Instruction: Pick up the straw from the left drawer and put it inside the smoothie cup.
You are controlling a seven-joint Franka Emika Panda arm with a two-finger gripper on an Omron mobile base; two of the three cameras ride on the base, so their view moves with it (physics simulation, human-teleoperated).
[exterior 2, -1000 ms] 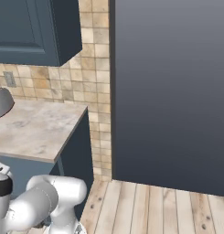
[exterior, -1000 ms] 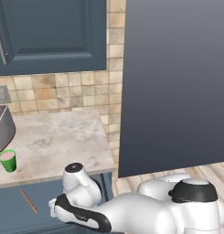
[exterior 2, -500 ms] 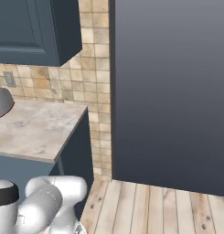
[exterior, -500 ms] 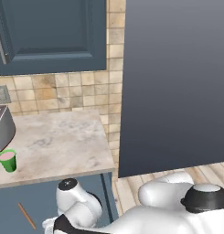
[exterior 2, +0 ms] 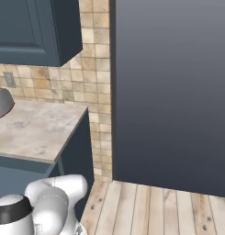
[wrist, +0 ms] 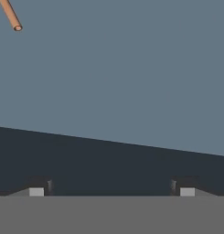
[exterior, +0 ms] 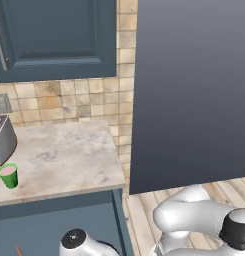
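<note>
Below, gripper (wrist: 111, 192) gapes; straw (wrist: 11, 16) well apart.

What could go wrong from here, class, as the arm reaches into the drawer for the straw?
1. In the hand view the straw lies far off in a corner, away from the open gripper; closing now would likely grab nothing.
2. The smoothie cup stands right beside the toaster, so a long straw might bump the toaster.

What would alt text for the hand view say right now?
The open gripper points down into the blue drawer, both finger tips wide apart with nothing between them. One end of the orange-brown straw lies on the drawer floor at the upper left corner, away from the fingers.
</note>
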